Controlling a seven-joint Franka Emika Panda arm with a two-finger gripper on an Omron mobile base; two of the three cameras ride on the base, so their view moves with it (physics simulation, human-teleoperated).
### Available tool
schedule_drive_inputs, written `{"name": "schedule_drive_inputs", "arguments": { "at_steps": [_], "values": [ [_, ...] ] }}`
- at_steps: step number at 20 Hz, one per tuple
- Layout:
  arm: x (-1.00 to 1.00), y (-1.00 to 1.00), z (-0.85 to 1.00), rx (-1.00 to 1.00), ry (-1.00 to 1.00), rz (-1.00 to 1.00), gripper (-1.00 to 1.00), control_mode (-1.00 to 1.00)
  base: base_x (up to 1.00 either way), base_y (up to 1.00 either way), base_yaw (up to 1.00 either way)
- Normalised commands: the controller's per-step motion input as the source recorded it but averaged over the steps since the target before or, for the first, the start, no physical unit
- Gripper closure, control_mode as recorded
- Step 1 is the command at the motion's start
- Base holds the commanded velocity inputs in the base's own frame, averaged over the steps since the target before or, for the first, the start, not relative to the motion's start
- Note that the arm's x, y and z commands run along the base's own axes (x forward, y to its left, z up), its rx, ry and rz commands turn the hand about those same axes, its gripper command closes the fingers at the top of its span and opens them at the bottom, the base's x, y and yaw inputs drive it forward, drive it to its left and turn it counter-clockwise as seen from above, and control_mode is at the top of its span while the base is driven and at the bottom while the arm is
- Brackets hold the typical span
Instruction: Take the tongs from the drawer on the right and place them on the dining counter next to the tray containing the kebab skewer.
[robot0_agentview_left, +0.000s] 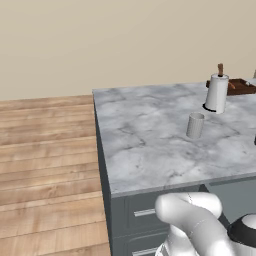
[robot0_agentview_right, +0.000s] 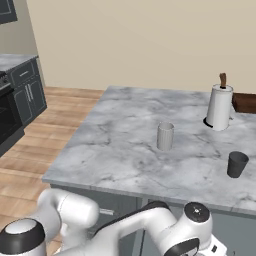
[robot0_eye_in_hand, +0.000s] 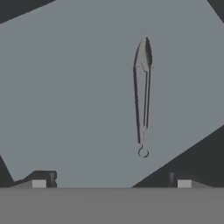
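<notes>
On the marble worktop (robot0_agentview_right: 120, 145), a white paper-towel roll (robot0_agentview_right: 220, 106) stands at the upper right, just in front of the brown tray (robot0_agentview_left: 240, 87), with a pale cup (robot0_agentview_right: 165, 136) mid-frame and a dark cup (robot0_agentview_right: 237, 164) toward the right edge. In the hand view the tongs (robot0_eye_in_hand: 143, 94) lie alone on the grey drawer (robot0_eye_in_hand: 78, 100) floor, right of centre, long axis running top to bottom, ring end lowest. The claw (robot0_eye_in_hand: 111, 183) hangs spread wide above them, holding nothing.

on the marble table (robot0_agentview_right: 125, 150) stood two cups, one light grey cup (robot0_agentview_right: 165, 136) and one dark cup (robot0_agentview_right: 237, 164), plus one paper-towel roll (robot0_agentview_right: 219, 106) and one brown tray (robot0_agentview_left: 241, 86). one pair of tongs (robot0_eye_in_hand: 142, 94) lay in the one open drawer (robot0_eye_in_hand: 65, 96).
</notes>
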Motion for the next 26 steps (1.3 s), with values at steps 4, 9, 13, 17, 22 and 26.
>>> {"name": "schedule_drive_inputs", "arguments": {
  "at_steps": [4,9,13,17,22,26],
  "values": [
    [0.0,-0.37,-0.48,0.0,0.0,0.08,-1.0,-1.0,0.0,0.0,0.0],
    [0.01,-0.23,-0.33,0.0,0.0,0.06,-1.0,-1.0,0.0,0.0,0.0],
    [0.0,-0.13,-0.34,0.0,0.0,0.03,-1.0,-1.0,0.0,0.0,0.0],
    [0.0,0.0,-0.28,0.0,0.0,0.0,-1.0,-1.0,0.0,0.0,0.0],
    [0.04,0.0,-0.24,-0.01,0.0,0.0,-1.0,-1.0,0.0,0.0,0.0],
    [0.24,0.0,-0.23,-0.02,0.0,0.01,-1.0,-1.0,0.0,0.0,0.0]
  ]
}}
